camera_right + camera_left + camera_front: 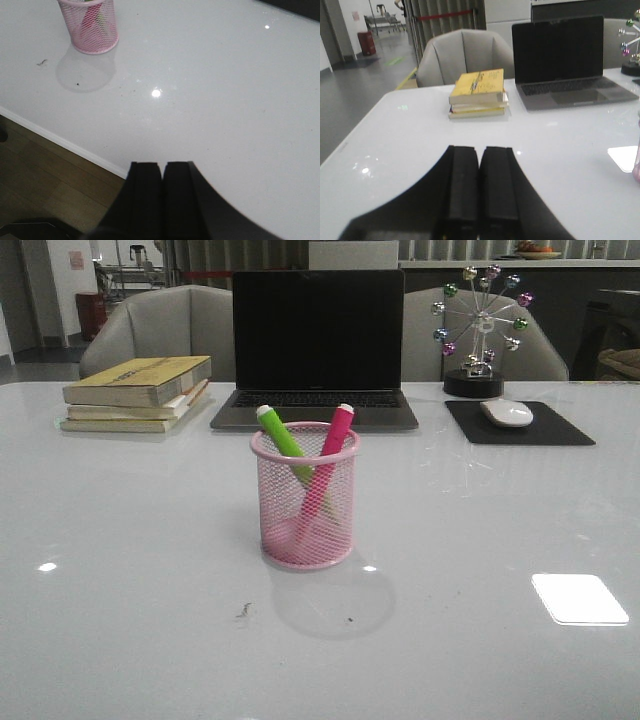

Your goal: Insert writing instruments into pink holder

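The pink mesh holder [305,498] stands upright at the middle of the white table. Inside it lean a green marker [283,437] and a magenta marker [333,440], crossed, their whitish ends above the rim. In the right wrist view the holder [90,26] sits far off with both markers dimly seen through the mesh. My left gripper [480,148] is shut with nothing in it, over the table's near left part. My right gripper [161,164] is shut and empty above the table's front edge. Neither gripper shows in the front view.
A stack of books [140,392] lies at the back left, an open laptop [316,348] behind the holder. At the back right are a mouse [507,412] on a black pad [520,424] and a ferris-wheel ornament [478,328]. Grey chairs stand behind the table.
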